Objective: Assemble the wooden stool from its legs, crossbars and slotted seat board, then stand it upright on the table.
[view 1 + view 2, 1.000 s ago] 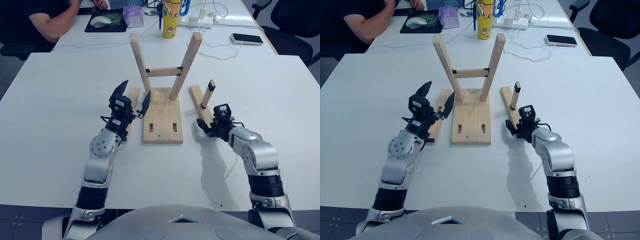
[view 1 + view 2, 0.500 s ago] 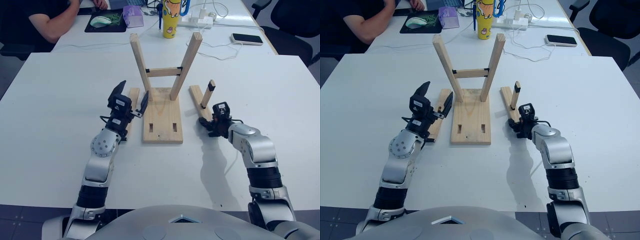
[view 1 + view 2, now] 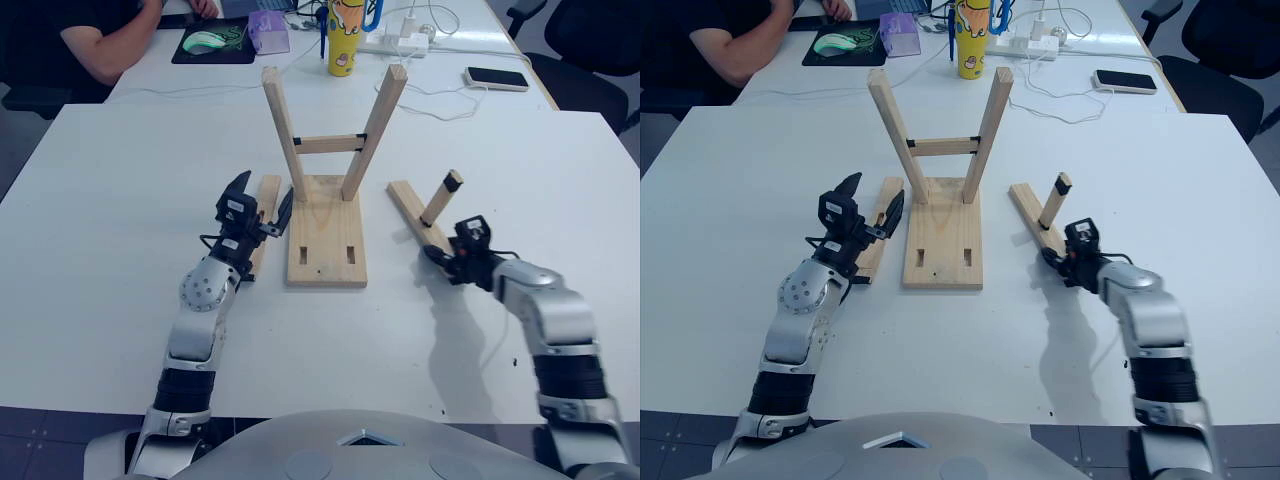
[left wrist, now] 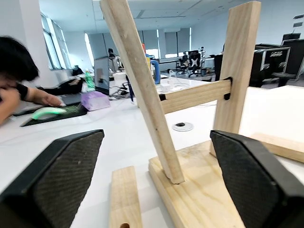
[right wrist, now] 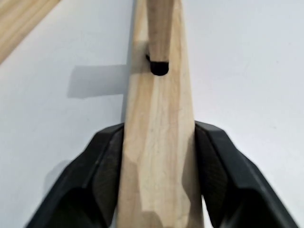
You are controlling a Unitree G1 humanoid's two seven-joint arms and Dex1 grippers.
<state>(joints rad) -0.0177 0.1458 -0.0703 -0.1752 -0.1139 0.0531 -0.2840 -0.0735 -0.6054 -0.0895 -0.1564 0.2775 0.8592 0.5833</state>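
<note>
White office table (image 3: 120,200): right of the seat board (image 3: 325,240), the right gripper (image 3: 447,262) pinches a leg (image 3: 412,212) by its end (stiff, probably light; mid-length would balance better); the left gripper (image 3: 263,190) gapes empty.

Brightly, evenly lit from overhead across the white table (image 3: 110,190), with only soft, pale shadows by the right gripper and arm (no hard edges). Daylight glare at the windows (image 4: 52,38) in the left wrist view; 1 grey shadow patch beside the loose leg (image 5: 159,142) in the right wrist view.
</note>
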